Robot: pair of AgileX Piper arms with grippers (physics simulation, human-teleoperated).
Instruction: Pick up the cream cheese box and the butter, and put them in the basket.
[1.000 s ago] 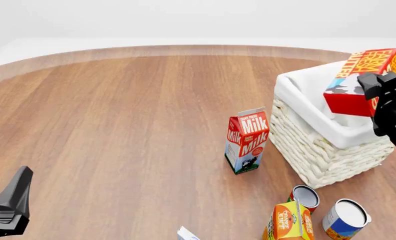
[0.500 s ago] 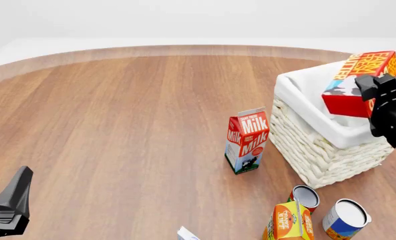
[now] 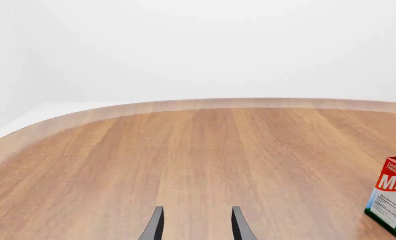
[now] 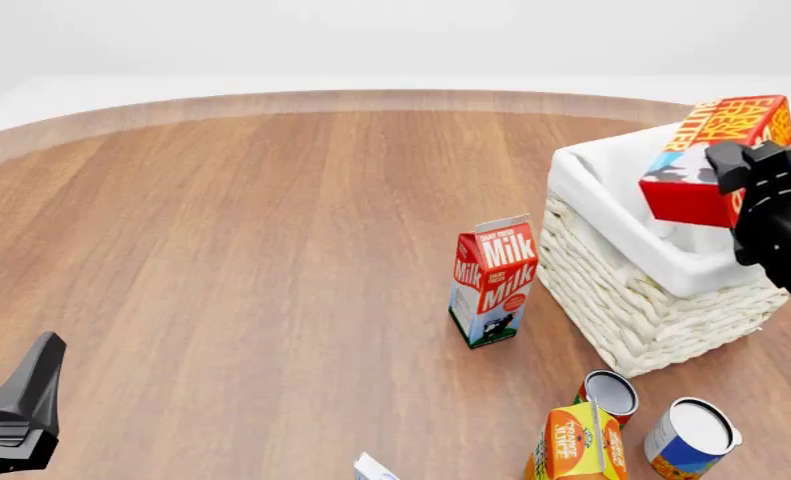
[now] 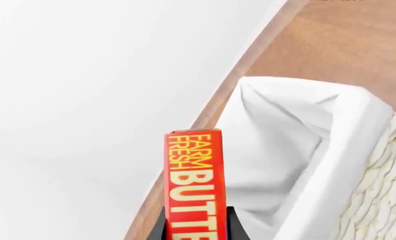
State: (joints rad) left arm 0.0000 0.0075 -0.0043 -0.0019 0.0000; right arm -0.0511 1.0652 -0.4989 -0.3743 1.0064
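Note:
The butter (image 4: 710,158), a red and orange carton with yellow lettering, hangs tilted in the air over the basket (image 4: 606,268). My right gripper (image 4: 739,172) is shut on the butter; in the right wrist view the butter (image 5: 192,185) stands between the fingers, above the basket's white liner (image 5: 298,150). The cream cheese box (image 4: 372,467) shows only as a pale corner at the front edge of the front view. My left gripper (image 3: 196,227) is open and empty over bare table, and shows at the front left (image 4: 22,410).
A red-white Milk carton (image 4: 494,280) stands left of the basket and shows in the left wrist view (image 3: 391,200). An orange juice carton (image 4: 575,443) and two cans (image 4: 610,393) (image 4: 690,437) sit at the front right. The table's curved far edge (image 4: 368,100) runs behind.
My right gripper has carried the butter a little up and to the left, further over the basket. The left arm has not moved.

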